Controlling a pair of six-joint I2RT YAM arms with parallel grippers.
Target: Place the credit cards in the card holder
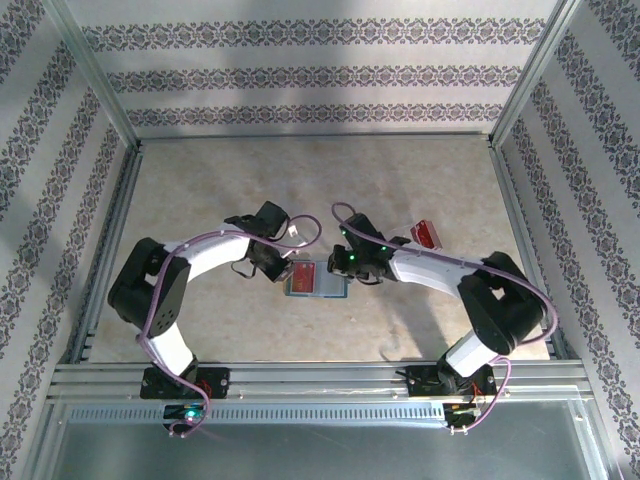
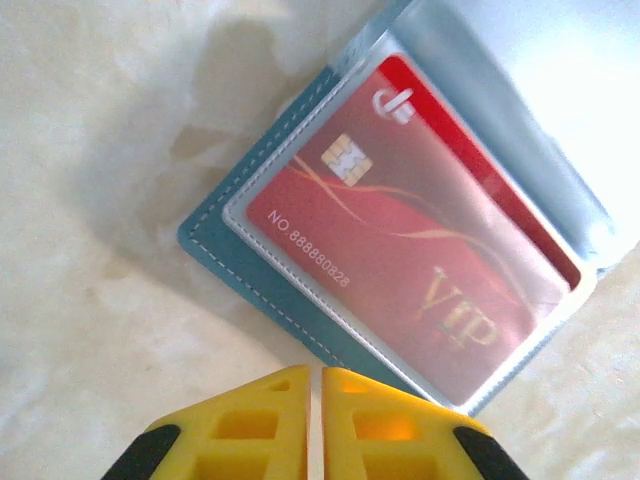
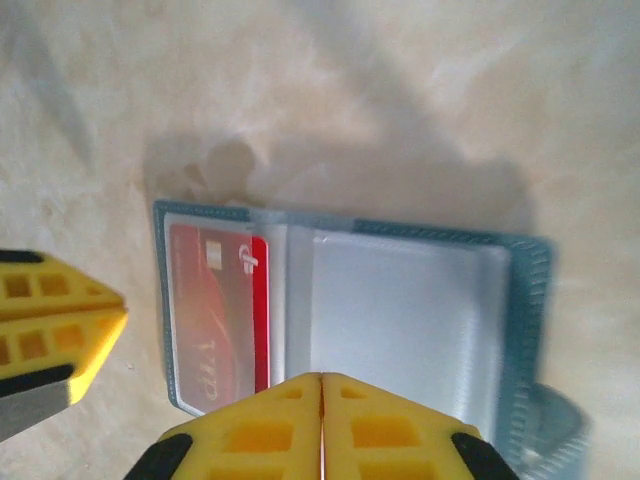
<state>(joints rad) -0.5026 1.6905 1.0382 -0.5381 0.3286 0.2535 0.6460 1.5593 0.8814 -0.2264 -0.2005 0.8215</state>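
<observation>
Open blue wallet (image 1: 328,283) lies flat in the middle of the table (image 1: 220,180), between the two grippers.

In the top view the wallet's long side runs left to right. The left gripper (image 1: 282,270) is at its left end and the right gripper (image 1: 345,267) at its right end. Both have their yellow fingers pressed together with nothing between them. A red card (image 2: 400,240) sits in a clear pocket. In the left wrist view it slants from upper left to lower right, chip toward the upper left. In the right wrist view it stands up and down in the wallet's left half. Another red card (image 1: 426,234) lies on the table right of the middle, apart from the wallet.
</observation>
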